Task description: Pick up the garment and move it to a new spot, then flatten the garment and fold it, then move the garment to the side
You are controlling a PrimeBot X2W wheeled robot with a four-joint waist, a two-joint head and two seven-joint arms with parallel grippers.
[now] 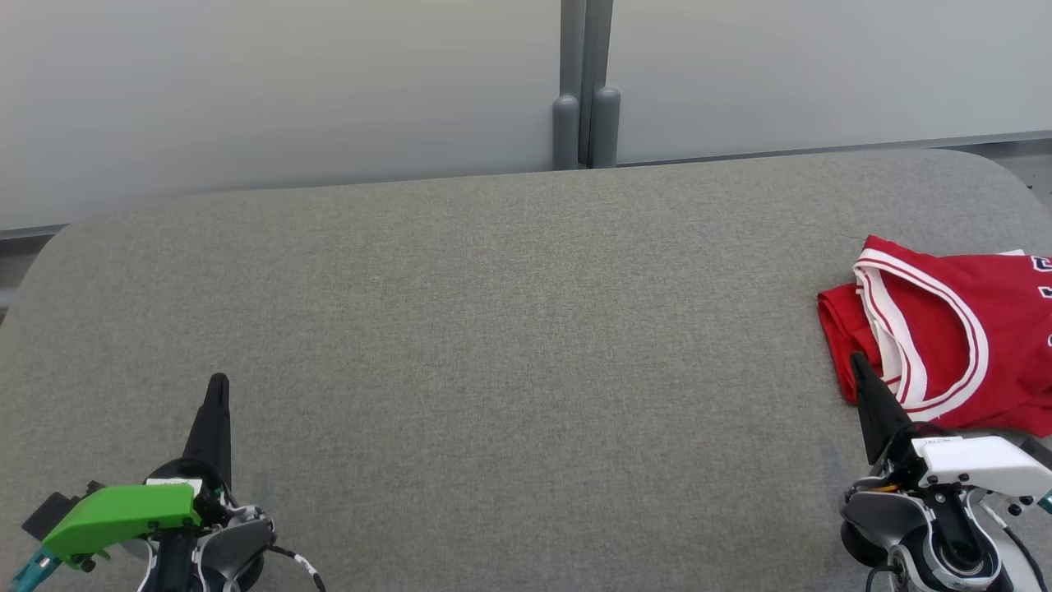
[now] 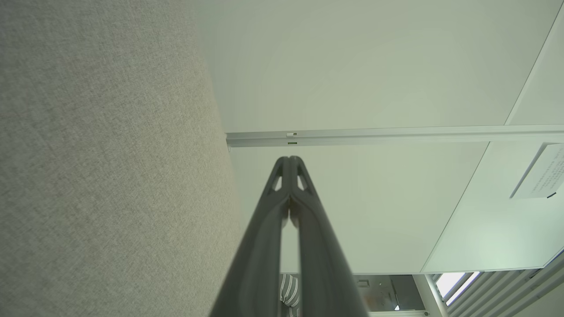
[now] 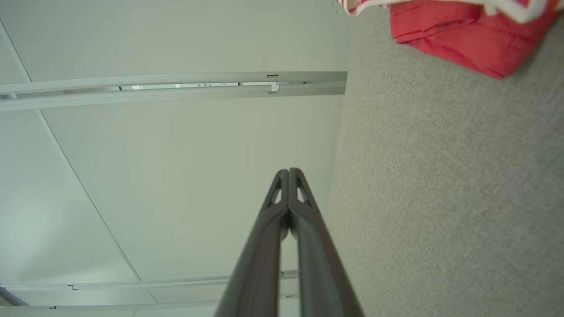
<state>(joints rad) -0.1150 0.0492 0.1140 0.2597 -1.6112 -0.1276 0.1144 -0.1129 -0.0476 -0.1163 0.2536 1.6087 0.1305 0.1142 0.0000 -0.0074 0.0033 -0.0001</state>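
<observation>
Right pincer [image 1: 856, 359] and left pincer [image 1: 218, 380] both pressed together, empty. Garment [image 1: 1011, 353], right of frame, looks light and limp; you should pinch its white-trimmed edge.

Head view: set high, facing forward and down across the grey worktop [image 1: 493, 329] to the far wall panels [image 1: 288, 99], with the left tool [image 1: 218, 386] and right tool [image 1: 860, 362] at the near edge.
Left wrist view: low beside the worktop, rolled sideways, looking along its tool toward the far wall.
Right wrist view: likewise; apparently shares the left fold of the garment [image 1: 945, 329] with the head view.
</observation>
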